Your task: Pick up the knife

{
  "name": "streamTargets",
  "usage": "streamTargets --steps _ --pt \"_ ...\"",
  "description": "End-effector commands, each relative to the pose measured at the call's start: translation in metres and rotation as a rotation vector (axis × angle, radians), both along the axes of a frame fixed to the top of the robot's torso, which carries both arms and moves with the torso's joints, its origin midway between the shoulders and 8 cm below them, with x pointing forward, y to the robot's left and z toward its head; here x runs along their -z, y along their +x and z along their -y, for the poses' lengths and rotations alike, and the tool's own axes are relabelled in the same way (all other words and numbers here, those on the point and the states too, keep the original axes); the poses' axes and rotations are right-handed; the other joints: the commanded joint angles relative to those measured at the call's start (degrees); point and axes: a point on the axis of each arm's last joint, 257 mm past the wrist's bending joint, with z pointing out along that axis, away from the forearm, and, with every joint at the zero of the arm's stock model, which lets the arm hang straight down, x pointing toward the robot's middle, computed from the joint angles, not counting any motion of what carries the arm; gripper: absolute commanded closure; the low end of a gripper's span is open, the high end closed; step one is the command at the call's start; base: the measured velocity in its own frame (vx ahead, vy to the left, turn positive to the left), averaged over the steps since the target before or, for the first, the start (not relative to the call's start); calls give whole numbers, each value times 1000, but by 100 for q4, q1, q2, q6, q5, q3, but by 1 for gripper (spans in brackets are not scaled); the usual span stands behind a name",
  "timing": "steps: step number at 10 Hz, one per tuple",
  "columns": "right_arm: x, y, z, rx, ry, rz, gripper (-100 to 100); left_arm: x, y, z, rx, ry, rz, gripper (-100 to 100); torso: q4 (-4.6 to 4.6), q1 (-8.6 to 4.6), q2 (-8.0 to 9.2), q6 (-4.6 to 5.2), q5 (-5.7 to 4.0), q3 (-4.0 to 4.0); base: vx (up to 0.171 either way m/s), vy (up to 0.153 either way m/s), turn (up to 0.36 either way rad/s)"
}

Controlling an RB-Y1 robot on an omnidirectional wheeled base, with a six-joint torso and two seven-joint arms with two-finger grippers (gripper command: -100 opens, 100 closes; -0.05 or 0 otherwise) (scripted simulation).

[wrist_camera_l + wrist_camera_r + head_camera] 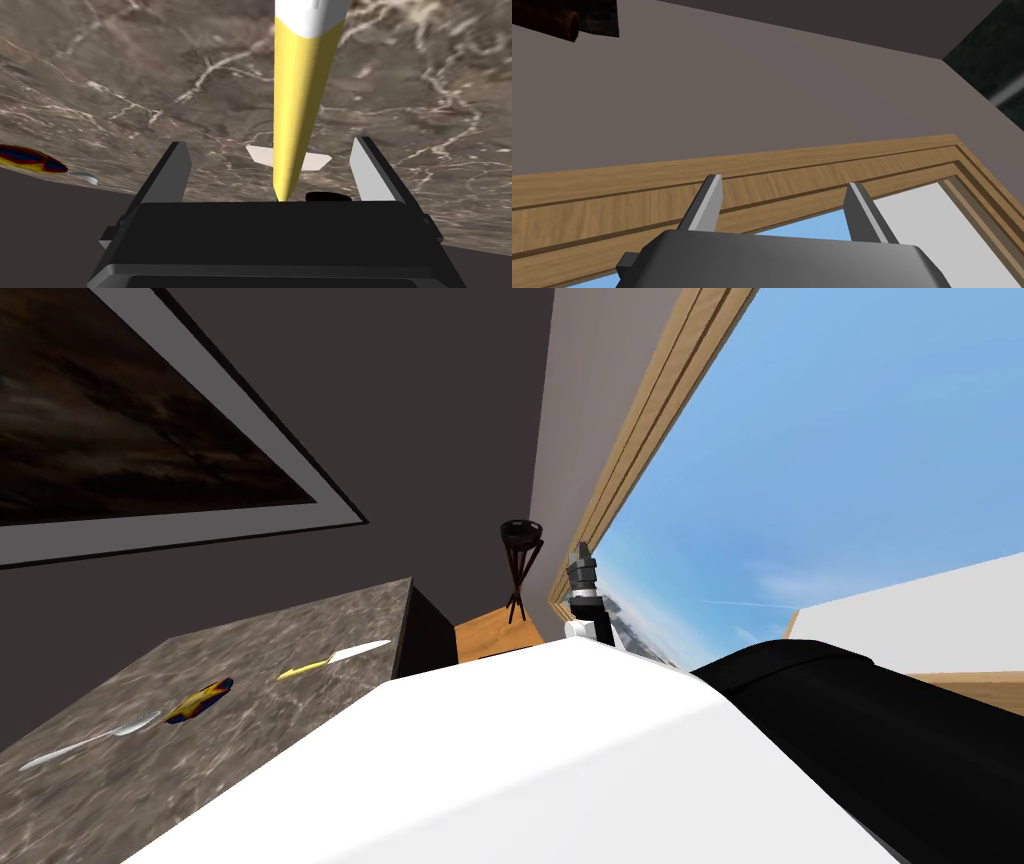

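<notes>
Yellow-handled knife (292,115) sits between left gripper's (271,145) spread fingers (371,172) in wrist view.

Right gripper (784,182) with both light grey fingers wide apart

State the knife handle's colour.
The knife handle is yellow, clearest in the left wrist view.

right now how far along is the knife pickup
Done: left gripper is lined up, knife handle between its open fingers. In hand: nothing gripped; the knife lies on the marbled table. Left: close and lift. Right gripper hangs open by the window frame.
</notes>
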Motion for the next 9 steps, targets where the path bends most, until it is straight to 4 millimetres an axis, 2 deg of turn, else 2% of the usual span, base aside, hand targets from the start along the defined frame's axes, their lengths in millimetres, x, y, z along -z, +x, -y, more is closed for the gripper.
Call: streamTargets --steps 1,2,3,4,5,6,7,8,9 --pt "0 0 0 0 0 0 0 2 12 -3 -18 -4 5 -100 0 0 0 0 0 0 -137 -14 -1" --pt "0 0 0 0 0 0 0 3 9 -2 -23 -6 -3 -100 -1 19 -14 -4 5 -6 -37 12 31" --pt "0 0 0 0 0 0 0 -1 8 -17 -78 7 8 -100 -8 30 -43 -4 7 -23 -197 -27 -299" --pt "0 0 0 0 0 0 0 0 13 -20 -91 4 10 -100 -4 21 -10 7 6 -7 -228 -66 -348" --pt "0 0 0 0 0 0 0 3 25 -18 -93 -5 19 -100 2 9 3 2 3 2 -103 -47 -60" --pt "0 0 0 0 0 0 0 4 23 -17 -99 -8 9 -100 -3 14 -23 -5 4 -11 -14 -20 47" --pt "0 0 0 0 0 -1 0 1 23 -28 -154 -7 22 -100 -10 22 -52 -6 5 -28 -159 -83 -326" --pt "0 0 0 0 0 0 0 3 24 -30 -174 -12 17 -100 -7 5 -23 6 2 -15 -201 -87 -295" --pt "0 0 0 0 0 0 0 5 33 -28 -177 -23 21 -100 -1 2 -9 0 1 -4 -80 -57 -77"
